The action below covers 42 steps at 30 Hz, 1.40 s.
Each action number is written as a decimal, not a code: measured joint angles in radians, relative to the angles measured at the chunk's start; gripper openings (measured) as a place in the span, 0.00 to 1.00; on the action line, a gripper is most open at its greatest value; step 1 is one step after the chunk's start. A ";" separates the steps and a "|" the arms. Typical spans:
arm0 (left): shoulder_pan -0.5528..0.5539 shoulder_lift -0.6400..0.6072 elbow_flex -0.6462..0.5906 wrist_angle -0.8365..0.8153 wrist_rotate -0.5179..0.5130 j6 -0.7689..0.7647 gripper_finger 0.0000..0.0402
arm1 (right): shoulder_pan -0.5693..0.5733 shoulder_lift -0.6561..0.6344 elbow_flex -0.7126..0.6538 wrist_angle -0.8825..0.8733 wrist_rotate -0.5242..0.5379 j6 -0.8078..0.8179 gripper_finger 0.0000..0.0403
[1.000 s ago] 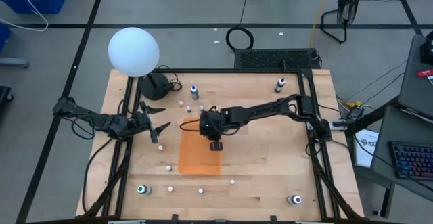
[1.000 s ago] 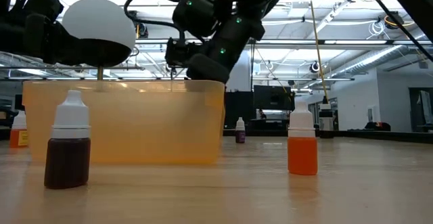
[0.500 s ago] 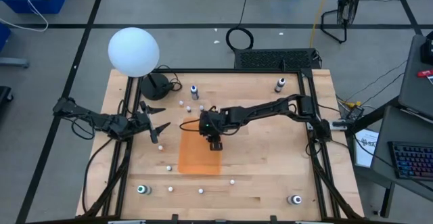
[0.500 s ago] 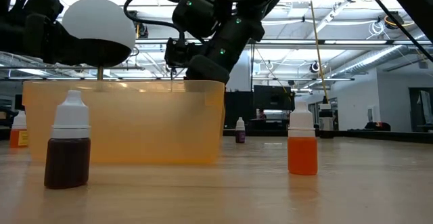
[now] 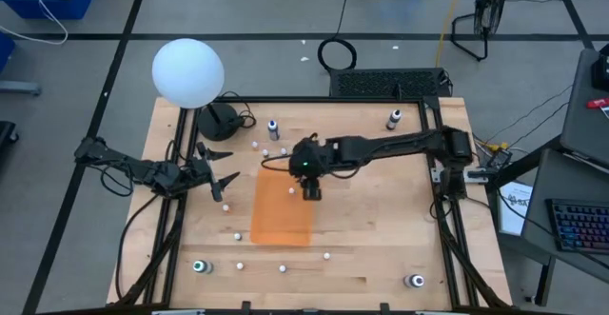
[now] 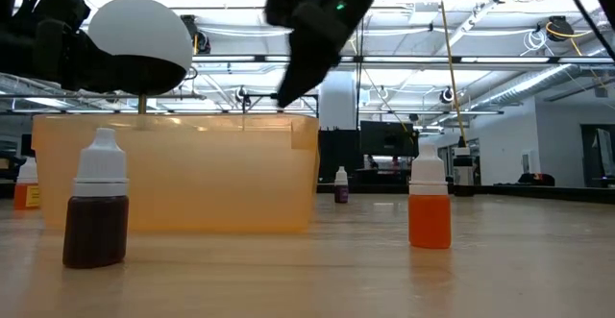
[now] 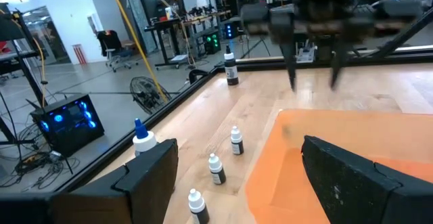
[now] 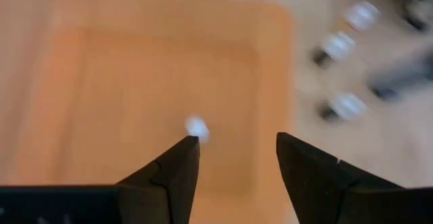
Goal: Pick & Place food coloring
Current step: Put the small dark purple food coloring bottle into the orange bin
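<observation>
The food coloring bottles are tiny, with pale caps, and stand scattered on the wooden table: three (image 5: 265, 151) behind the orange tray (image 5: 283, 222), and several more near the front edge (image 5: 283, 268). One small white-capped bottle (image 8: 196, 126) is inside the tray, clear of the fingers. My right gripper (image 8: 237, 143) hangs open above the tray's far right part (image 5: 311, 193), fingers pointing down, with nothing between them. My left gripper (image 5: 226, 180) waits open just left of the tray. In the low view a brown bottle (image 6: 96, 212) and an orange one (image 6: 430, 207) stand upright near the front.
A large white globe (image 5: 188, 72) on a dark stand is at the far left corner. Two taller bottles (image 5: 273, 129) (image 5: 393, 120) stand near the far edge. Two more (image 5: 199, 266) (image 5: 416, 281) sit at the front corners. Bare wood lies right of the tray.
My right gripper has risen from the tray's rim level to well above it and has shifted a little toward the table's far right. A small bottle now shows on the tray floor below it.
</observation>
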 joint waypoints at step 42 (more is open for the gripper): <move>0.000 0.000 0.000 0.001 0.000 0.000 0.77 | -0.143 -0.145 -0.597 0.503 -0.032 0.099 0.57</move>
